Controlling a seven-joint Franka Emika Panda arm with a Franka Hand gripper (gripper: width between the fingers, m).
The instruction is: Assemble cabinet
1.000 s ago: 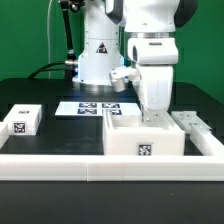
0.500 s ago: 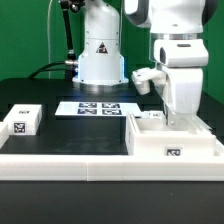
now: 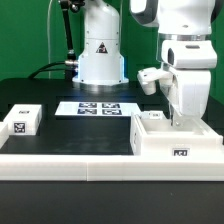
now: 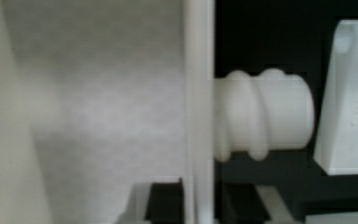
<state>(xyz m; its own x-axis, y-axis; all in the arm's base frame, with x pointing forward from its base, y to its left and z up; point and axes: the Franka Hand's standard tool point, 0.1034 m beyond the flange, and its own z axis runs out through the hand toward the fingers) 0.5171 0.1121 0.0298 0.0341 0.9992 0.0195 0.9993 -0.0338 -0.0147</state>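
The cabinet [image 3: 160,146], a big open white box with a square tag on its front, sits at the exterior view's right against the front rail. My gripper [image 3: 182,120] reaches down into it from above and is shut on its back wall. In the wrist view the wall [image 4: 197,90] runs between my two dark fingers [image 4: 165,203], and the gripper [image 4: 202,205] clamps it. A small white tagged block [image 3: 22,119] lies far at the exterior view's left.
The marker board [image 3: 98,108] lies flat by the robot base. The long white rail [image 3: 70,164] edges the table front. In the wrist view a white ribbed knob [image 4: 265,112] on a white part [image 4: 354,100] sits just outside the cabinet wall.
My gripper has moved toward the exterior view's right, and the cabinet has slid along the rail with it. The small block at the left has not moved.
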